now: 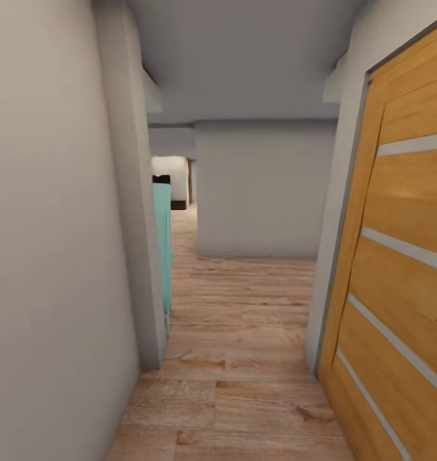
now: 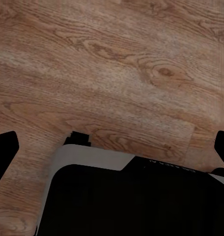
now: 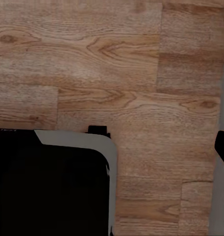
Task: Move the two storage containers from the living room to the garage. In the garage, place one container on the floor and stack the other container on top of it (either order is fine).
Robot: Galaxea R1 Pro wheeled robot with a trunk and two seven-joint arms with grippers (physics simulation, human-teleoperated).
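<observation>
Hallway shot, head view, left to right. Plain grey-white wall (image 1: pixel 52 256) fills the left side, ending at a corner edge. Just past that corner a teal panel (image 1: pixel 162 256) stands upright, narrow sliver, can't tell what it belongs to. Behind it, far down, a lit opening (image 1: pixel 170 173) with something dark at its base, too small to tell. Centre: light wood plank floor (image 1: pixel 244 358) runs ahead to a grey-white block of wall (image 1: pixel 263 192) facing me. Right side: wooden door (image 1: pixel 398 269) with pale horizontal strips, set in a grey frame, close to me.

Left wrist view: my left tool (image 2: pixel 112 142) hangs over the plank floor (image 2: pixel 112 64); black fingertips (image 2: pixel 3 150) show at the two opposite picture edges, wide apart, nothing between them. My black base with pale trim (image 2: pixel 121 196) sits below it.

Right wrist view: plank floor (image 3: pixel 121 78), base corner (image 3: pixel 52 182), one black fingertip (image 3: pixel 223 147) at the edge beside a grey strip (image 3: pixel 221 206); the other finger is out of frame, so I cannot tell whether my right tool stands apart or together.

I can't see a storage container anywhere here, so can't place them.
</observation>
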